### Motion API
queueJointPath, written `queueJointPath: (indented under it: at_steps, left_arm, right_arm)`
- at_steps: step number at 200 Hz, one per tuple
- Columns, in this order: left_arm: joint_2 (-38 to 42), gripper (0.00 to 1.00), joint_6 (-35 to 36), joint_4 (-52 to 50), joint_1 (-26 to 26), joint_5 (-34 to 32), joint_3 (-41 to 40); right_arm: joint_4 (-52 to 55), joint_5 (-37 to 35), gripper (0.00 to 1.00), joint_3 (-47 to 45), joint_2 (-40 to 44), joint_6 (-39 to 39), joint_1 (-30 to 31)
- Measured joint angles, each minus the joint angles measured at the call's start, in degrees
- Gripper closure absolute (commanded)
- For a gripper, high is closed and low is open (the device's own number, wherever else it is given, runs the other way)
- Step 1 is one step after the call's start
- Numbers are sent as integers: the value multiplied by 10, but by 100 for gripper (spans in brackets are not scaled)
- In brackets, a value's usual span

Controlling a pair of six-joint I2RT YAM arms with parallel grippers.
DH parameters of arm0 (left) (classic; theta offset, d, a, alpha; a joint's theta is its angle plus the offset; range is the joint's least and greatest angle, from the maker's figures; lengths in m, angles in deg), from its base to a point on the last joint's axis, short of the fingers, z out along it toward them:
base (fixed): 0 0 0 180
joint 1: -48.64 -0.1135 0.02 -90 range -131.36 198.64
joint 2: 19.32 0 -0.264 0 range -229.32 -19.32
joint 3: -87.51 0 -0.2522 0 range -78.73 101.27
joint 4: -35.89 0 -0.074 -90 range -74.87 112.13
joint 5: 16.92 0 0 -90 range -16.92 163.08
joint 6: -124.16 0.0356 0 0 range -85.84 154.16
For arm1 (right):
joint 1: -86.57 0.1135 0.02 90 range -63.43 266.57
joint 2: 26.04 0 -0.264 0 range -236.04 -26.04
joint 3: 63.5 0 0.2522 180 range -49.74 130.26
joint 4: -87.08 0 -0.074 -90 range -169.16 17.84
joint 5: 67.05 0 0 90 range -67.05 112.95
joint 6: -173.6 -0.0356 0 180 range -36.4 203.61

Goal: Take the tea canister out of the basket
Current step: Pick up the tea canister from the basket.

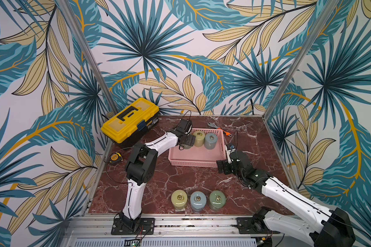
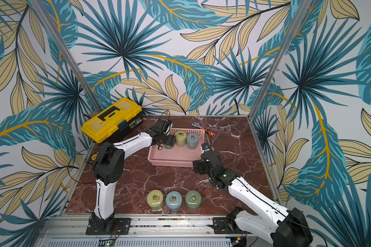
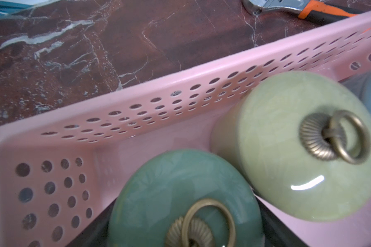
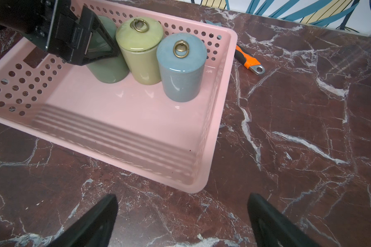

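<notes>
A red-brown, marble-patterned tabletop carries a closed yellow-and-black toolbox at its far left corner and a pink basket near the middle. An orange-handled adjustable wrench lies just beyond the basket's far right corner. A yellow tape measure sits at the left edge, on the near side of the toolbox. Along the front edge three lidded jars stand upright in a close row: a yellow canister, a blue canister and a green canister, each topped with a brass ring.
</notes>
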Motion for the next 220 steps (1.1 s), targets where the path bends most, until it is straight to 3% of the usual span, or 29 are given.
queueJointPath:
  at_steps: [42, 101, 220]
  left_arm:
    - [0, 40, 0, 0, 0, 0, 0]
    - [16, 44, 0, -21, 0, 1, -1]
    - [178, 46, -2, -55, 4, 26, -61]
  right_arm:
    - [0, 0, 1, 0, -2, 0, 0]
    - [0, 0, 1, 0, -2, 0, 0]
    - [-13, -7, 1, -3, -4, 2, 0]
